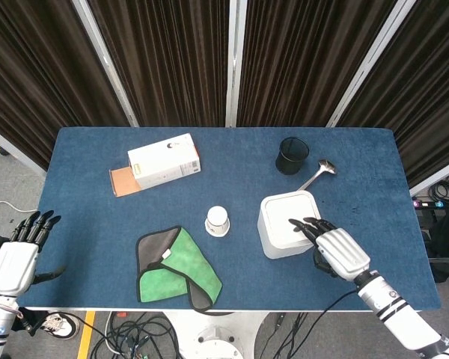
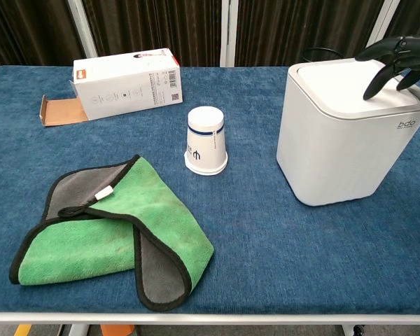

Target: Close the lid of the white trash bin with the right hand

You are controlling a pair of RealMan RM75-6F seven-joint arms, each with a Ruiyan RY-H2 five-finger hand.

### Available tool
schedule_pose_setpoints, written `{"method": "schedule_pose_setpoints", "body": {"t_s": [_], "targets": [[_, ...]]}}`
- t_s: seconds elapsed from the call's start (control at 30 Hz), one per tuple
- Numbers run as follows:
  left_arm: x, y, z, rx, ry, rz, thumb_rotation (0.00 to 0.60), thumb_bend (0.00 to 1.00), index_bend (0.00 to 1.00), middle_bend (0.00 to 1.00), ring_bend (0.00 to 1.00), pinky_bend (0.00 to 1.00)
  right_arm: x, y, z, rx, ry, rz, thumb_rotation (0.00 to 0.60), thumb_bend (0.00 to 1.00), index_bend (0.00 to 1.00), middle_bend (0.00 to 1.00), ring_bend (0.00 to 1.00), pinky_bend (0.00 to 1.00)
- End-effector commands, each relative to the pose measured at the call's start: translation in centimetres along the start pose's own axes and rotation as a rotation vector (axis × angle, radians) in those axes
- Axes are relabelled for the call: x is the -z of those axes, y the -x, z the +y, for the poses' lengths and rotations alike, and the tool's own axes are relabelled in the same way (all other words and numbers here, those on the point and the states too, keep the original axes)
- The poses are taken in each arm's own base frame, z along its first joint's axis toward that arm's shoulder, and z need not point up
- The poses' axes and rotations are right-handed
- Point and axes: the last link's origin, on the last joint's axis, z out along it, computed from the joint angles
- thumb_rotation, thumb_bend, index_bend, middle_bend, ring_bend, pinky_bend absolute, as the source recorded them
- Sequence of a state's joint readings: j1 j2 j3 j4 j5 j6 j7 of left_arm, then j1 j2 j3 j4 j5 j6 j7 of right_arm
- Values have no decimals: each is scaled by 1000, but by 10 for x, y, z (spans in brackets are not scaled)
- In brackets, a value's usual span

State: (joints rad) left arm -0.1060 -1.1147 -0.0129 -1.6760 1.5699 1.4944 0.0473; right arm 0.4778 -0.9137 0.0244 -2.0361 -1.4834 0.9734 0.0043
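Observation:
The white trash bin (image 1: 283, 228) (image 2: 339, 150) stands right of the table's middle, its lid (image 1: 288, 217) (image 2: 339, 87) lying flat and closed. My right hand (image 1: 335, 251) (image 2: 399, 59) hovers over the lid's near right corner with fingers spread, fingertips (image 1: 299, 224) touching or just above the lid. It holds nothing. My left hand (image 1: 19, 254) hangs open off the table's left edge, fingers apart, shown only in the head view.
A white paper cup (image 1: 218, 221) (image 2: 206, 140) stands upside down left of the bin. A green and grey cloth (image 1: 176, 269) (image 2: 108, 231) lies at the front. A white carton (image 1: 163, 161) (image 2: 122, 84), a black mesh cup (image 1: 292, 155) and a metal spoon (image 1: 318, 173) sit farther back.

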Motion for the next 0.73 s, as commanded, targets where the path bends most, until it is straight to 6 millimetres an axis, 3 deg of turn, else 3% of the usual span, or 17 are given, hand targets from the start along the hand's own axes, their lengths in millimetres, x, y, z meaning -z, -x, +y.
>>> {"method": "schedule_pose_setpoints", "body": {"t_s": [0.03, 0.17, 0.3, 0.43, 0.57, 0.67, 0.73], "targets": [[0, 0, 0, 1, 0, 2, 600, 0, 119, 68, 7, 123, 3, -5, -4, -8, -20, 38, 600, 1000, 48, 237, 106, 186], [1, 0, 0, 3, 0, 6, 600, 0, 119, 68, 7, 123, 20, -18, -6, -15, -60, 166, 600, 1000, 49, 219, 105, 186], [1, 1, 1, 6, -2, 5, 600, 0, 119, 68, 7, 122, 48, -20, 12, 41, -32, 289, 600, 1000, 42, 180, 89, 136], [2, 1, 2, 10, -5, 7, 600, 0, 119, 68, 7, 122, 84, -4, 50, 145, 123, 389, 600, 959, 16, 164, 42, 47], [2, 4, 0, 9, -12, -9, 600, 0, 119, 68, 7, 122, 122, 23, 102, 135, 333, 454, 600, 878, 0, 162, 33, 17], [1, 5, 1, 11, -10, -9, 600, 0, 119, 68, 7, 122, 137, 40, 131, 143, 426, 480, 600, 738, 0, 153, 23, 3], [1, 5, 1, 12, -9, -6, 600, 0, 119, 68, 7, 122, 141, 48, 142, 163, 461, 483, 600, 466, 0, 73, 3, 0]]}}
